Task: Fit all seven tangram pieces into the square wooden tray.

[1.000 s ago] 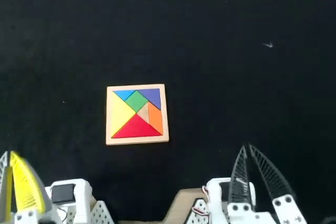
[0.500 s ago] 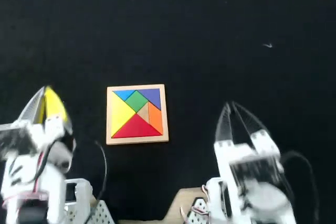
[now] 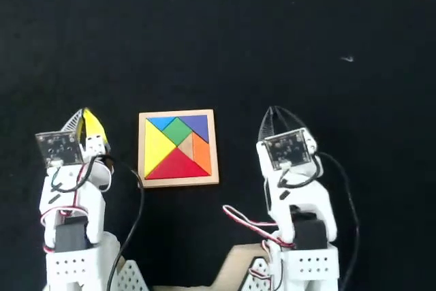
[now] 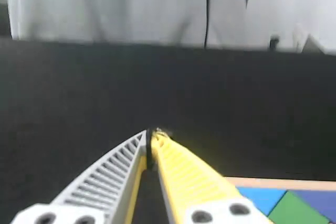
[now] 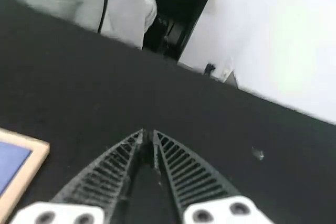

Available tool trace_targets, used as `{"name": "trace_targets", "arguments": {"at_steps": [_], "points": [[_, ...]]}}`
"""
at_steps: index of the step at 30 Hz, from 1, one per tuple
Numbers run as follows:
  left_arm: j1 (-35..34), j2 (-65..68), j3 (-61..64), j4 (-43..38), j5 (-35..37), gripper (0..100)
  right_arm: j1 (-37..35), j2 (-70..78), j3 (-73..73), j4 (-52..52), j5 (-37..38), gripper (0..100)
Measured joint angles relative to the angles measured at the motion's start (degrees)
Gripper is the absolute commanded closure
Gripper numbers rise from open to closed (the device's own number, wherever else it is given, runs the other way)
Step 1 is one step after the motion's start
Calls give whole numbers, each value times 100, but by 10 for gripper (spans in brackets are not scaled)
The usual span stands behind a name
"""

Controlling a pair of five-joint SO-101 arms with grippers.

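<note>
The tray sits on the black table, squarely between the two arms. The left gripper is off its left side and the right gripper off its right. Both are near it but not touching, and neither is clearly closer. Each gripper has its fingers together, with nothing held. All seven pieces lie inside the tray and look flush, as far as I can tell from above. My guess is no piece is left to fetch.
</note>
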Motion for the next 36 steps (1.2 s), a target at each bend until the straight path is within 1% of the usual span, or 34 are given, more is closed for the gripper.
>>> {"name": "trace_targets", "arguments": {"at_steps": [6, 8, 10, 12, 15, 17, 22, 24, 26, 29, 31, 36], "points": [[0, 255, 18, 26, -44, 970, -9, 0, 53, 70, 0, 983], [0, 422, 35, 44, -44, 970, 0, 0, 53, 387, 0, 983], [0, 624, 35, 220, -44, 970, 0, 0, 53, 1011, 0, 983], [0, 835, 53, 642, -44, 970, 0, 0, 53, 1811, 9, 985], [-53, 1037, 53, 1565, -44, 970, 0, 0, 62, 2901, 9, 986], [-123, 1064, 53, 2004, -44, 970, 0, 0, 62, 3200, 9, 986], [-149, 1073, 53, 2699, -44, 970, -9, 0, 62, 3745, 9, 986], [-149, 1064, 53, 3156, -44, 970, -97, 0, 62, 4035, -185, 985], [-149, 1073, 53, 3622, -35, 970, -352, 0, 62, 4229, -475, 986], [-149, 1037, 44, 3763, -35, 970, -791, 0, 62, 4378, -888, 987], [-149, 1046, 44, 3789, -35, 970, -941, 0, 62, 4387, -1152, 987], [-158, 1037, 44, 3789, -26, 970, -949, 0, 62, 4387, -1609, 987]]}}
